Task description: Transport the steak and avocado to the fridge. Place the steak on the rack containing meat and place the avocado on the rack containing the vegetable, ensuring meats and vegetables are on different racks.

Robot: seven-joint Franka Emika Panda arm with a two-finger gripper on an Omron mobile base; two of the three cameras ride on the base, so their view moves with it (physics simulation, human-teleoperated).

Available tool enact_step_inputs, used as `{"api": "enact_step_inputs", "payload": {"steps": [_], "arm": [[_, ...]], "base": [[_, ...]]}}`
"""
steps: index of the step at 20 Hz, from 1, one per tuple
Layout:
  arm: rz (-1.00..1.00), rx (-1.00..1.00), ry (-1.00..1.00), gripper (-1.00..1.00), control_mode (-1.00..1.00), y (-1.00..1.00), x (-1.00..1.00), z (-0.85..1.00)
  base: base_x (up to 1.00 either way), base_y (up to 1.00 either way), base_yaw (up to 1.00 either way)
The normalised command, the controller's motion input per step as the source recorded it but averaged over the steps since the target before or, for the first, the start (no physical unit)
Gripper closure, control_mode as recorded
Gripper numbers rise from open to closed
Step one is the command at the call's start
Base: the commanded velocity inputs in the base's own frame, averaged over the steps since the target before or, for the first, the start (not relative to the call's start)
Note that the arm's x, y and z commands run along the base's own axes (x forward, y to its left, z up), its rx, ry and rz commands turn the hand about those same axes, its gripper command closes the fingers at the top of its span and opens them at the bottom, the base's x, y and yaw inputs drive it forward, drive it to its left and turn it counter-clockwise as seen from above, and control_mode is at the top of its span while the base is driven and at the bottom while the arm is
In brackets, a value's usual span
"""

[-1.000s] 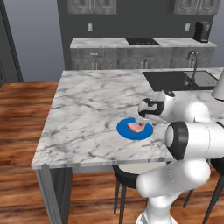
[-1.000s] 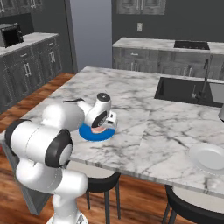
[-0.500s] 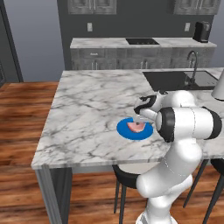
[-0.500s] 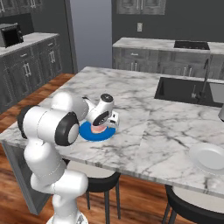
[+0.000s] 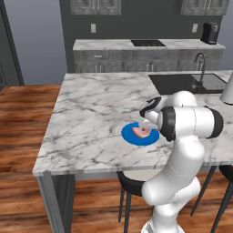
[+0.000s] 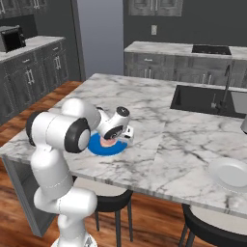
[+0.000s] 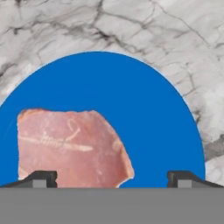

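A flat pink steak (image 7: 70, 144) lies on a round blue plate (image 7: 131, 96) near the front edge of the marble island (image 5: 91, 113). My gripper (image 7: 112, 179) hangs open just above the plate, pointing down, with the steak's right part between its two dark fingertips (image 7: 41, 178) and touching neither. From the base views the steak (image 5: 141, 133) (image 6: 107, 144) sits under the hand, and the gripper (image 5: 146, 124) (image 6: 116, 137) hovers close over the plate (image 5: 129, 136) (image 6: 99, 149). The avocado and the fridge are out of view.
A sink (image 5: 191, 82) with a faucet (image 5: 199, 68) is set into the island's far right. A white plate (image 6: 231, 171) lies at the near right. Black stools (image 6: 108, 200) stand under the front edge. A microwave (image 6: 12, 38) sits on the left counter.
The arm has folded in, its elbow swinging across, and the hand has settled lower over the steak. The jaws stay open; the steak and plate have not moved.
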Motion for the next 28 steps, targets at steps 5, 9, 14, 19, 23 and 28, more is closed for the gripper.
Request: {"api": "enact_step_inputs", "payload": {"steps": [5,9,14,19,23,28], "arm": [[-0.01,0.01,0.0,-1.0,-1.0,0.0,0.1,-0.27],[-0.03,0.0,0.0,-1.0,-1.0,0.08,0.18,-0.28],[-0.05,0.0,-0.02,1.0,-1.0,0.38,0.1,-0.2],[-0.06,0.0,-0.03,1.0,-1.0,0.58,-0.05,-0.1],[-0.06,0.0,0.0,1.0,-1.0,0.47,-0.04,-0.16],[-0.07,0.02,-0.02,1.0,-1.0,0.13,-0.21,-0.08]], "base": [[0.0,0.0,0.0],[0.0,0.0,0.0],[0.0,0.0,0.0],[0.0,0.0,0.0],[0.0,0.0,0.0],[0.0,0.0,0.0]]}}
